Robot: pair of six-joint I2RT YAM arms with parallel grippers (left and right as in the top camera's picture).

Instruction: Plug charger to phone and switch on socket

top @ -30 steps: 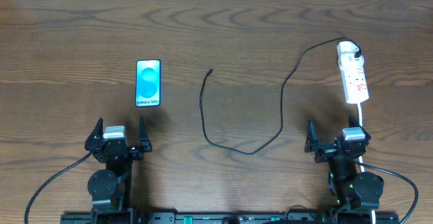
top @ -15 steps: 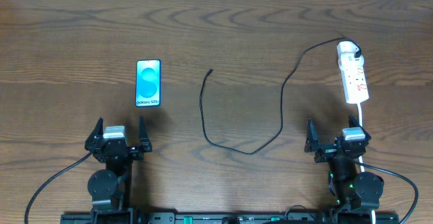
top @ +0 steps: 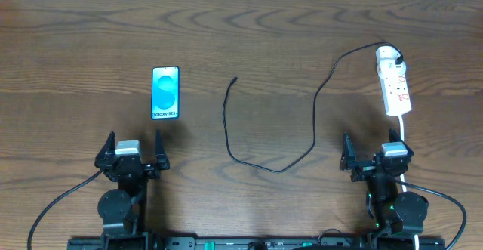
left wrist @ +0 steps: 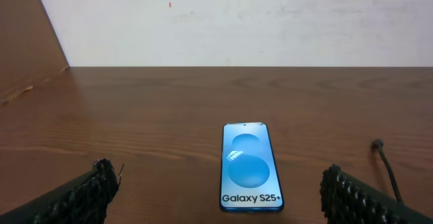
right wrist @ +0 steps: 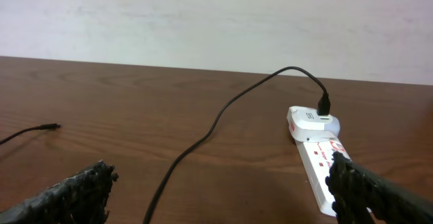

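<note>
Both claws are held above the bench (top: 249, 23) with jaws spread fully wide and nothing between them. The phone (top: 165, 93) lies flat a little ahead of the left claw (top: 134, 138), nearer its right finger. It is a slim rectangle whose bright blue screen shows two darker overlapping circles and black "Galaxy S25+" lettering along the edge closest to the claw.

The charger (top: 224, 118) is a thin black cable. Its small plug tip rests loose on the wood, ahead of the left claw and off to its right, apart from the phone. From there the cable loops back toward the claws, then runs out to the far end of the socket (top: 395, 81).

The socket is a narrow white strip with red markings, lying just ahead of the right claw (top: 369, 140), toward its right finger.
</note>
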